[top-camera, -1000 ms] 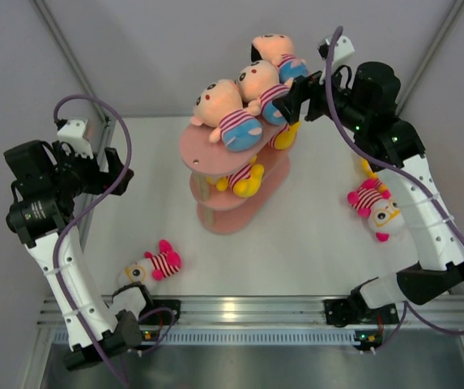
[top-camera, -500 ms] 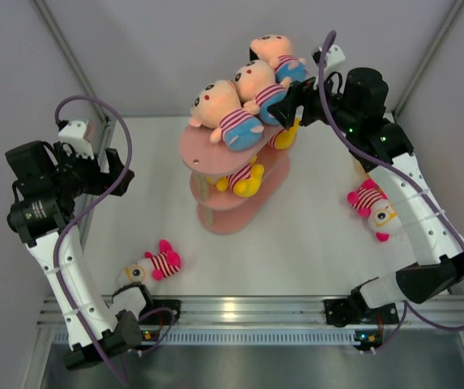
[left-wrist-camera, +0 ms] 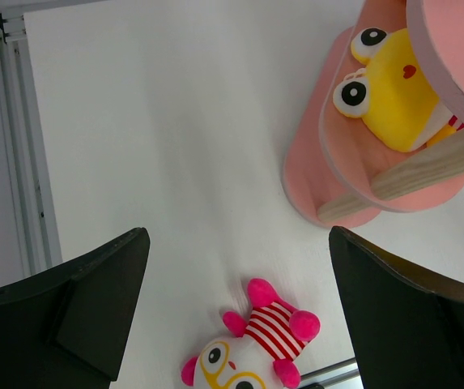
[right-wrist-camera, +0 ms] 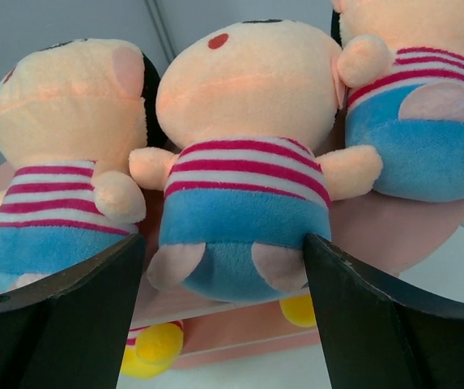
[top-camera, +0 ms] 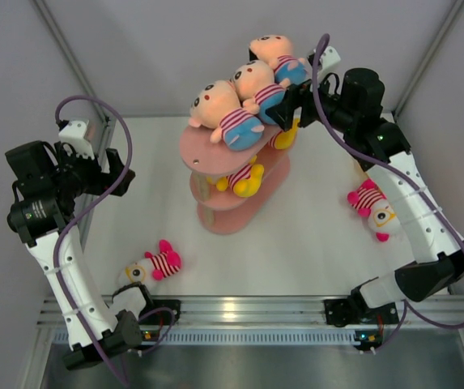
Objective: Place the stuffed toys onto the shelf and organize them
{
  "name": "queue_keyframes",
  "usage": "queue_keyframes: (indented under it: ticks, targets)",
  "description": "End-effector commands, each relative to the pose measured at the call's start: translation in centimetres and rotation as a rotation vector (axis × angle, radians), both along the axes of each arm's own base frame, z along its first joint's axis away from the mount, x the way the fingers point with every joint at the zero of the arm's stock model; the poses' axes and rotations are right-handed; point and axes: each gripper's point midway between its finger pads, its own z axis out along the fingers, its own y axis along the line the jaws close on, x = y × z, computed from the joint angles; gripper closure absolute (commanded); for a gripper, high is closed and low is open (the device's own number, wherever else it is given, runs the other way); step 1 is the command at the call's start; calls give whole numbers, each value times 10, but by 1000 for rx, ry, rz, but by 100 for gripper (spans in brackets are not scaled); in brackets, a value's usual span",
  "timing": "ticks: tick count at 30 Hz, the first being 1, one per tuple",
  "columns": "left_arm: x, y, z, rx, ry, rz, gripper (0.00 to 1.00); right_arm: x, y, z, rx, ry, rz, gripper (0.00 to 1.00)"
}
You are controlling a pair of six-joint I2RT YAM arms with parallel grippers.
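The salmon-pink shelf stands mid-table. Three peach-headed dolls lie on its top tier: left, middle, far. Yellow toys sit on the middle tier. My right gripper is open at the top tier. In the right wrist view its jaws flank the middle doll's blue bottom, right against its feet. My left gripper is open and empty, high above the table's left side. A pink striped toy lies on the table below it and shows in the left wrist view.
Another pink striped toy lies on the table at the right, by my right arm. A bit of yellow plush shows behind that arm. An aluminium rail runs along the near edge. Grey walls close the back and sides.
My right gripper has moved a little left and down toward the shelf's top tier, and the middle doll has shifted slightly with it. The left arm has not moved.
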Motion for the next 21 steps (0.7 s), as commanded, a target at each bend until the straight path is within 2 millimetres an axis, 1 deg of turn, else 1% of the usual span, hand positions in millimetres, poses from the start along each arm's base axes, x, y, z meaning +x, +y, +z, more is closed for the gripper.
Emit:
queue_keyframes:
  ticks: [1, 2, 3, 7, 11, 16, 20, 21]
  targets:
    - [-3, -4, 7, 14, -35, -20, 1, 3, 5, 12, 15, -36, 42, 21]
    - [-3, -4, 8, 15, -38, -20, 1, 3, 6, 12, 17, -33, 51, 21]
    - [-3, -4, 8, 16, -38, -22, 1, 5, 9, 9, 18, -20, 61, 21]
    - [-3, -3, 7, 18, -37, -18, 1, 4, 16, 10, 38, -9, 93, 21]
    - [-3, -3, 6, 20, -35, -18, 1, 5, 16, 14, 47, -18, 92, 21]
    - [-2, -3, 5, 16, -33, -24, 1, 1, 13, 20, 36, -33, 88, 20]
    - [-2, -4, 4, 14, -28, -27, 2, -9, 4, 36, 41, -72, 60, 16]
    - [-2, -3, 4, 15, -29, -27, 1, -15, -1, 45, 50, -91, 51, 16]
